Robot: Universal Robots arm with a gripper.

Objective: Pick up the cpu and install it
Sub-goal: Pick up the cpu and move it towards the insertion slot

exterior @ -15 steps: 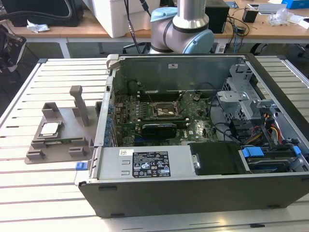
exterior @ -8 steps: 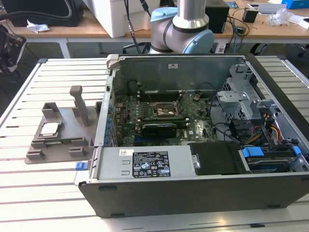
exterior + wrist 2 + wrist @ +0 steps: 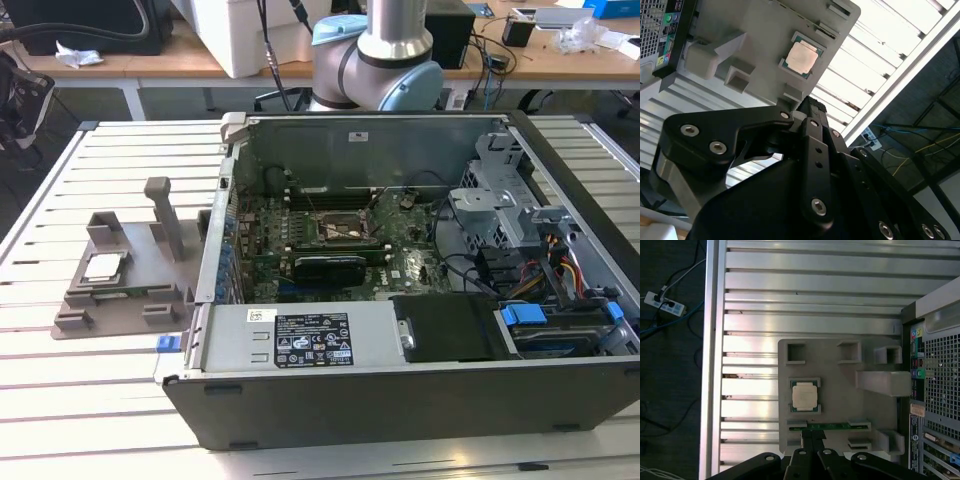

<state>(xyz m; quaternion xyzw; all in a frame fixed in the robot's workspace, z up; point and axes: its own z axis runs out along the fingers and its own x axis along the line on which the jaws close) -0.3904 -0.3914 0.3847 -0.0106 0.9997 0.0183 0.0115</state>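
Observation:
The cpu is a small square chip with a pale metal top. It lies flat in a recess of the grey plastic fixture on the slatted table, at the exterior view's left. In both wrist views the cpu sits well below the black gripper. The gripper hangs above the fixture, off to one side of the chip. Its fingers are together with nothing between them. The dark metal-framed socket sits on the motherboard inside the open computer case.
The open computer case stands right beside the fixture, with cables and drive bays inside. An upright post rises from the fixture. A green strip lies in a fixture slot near the fingertips. The table edge drops to a floor with cables.

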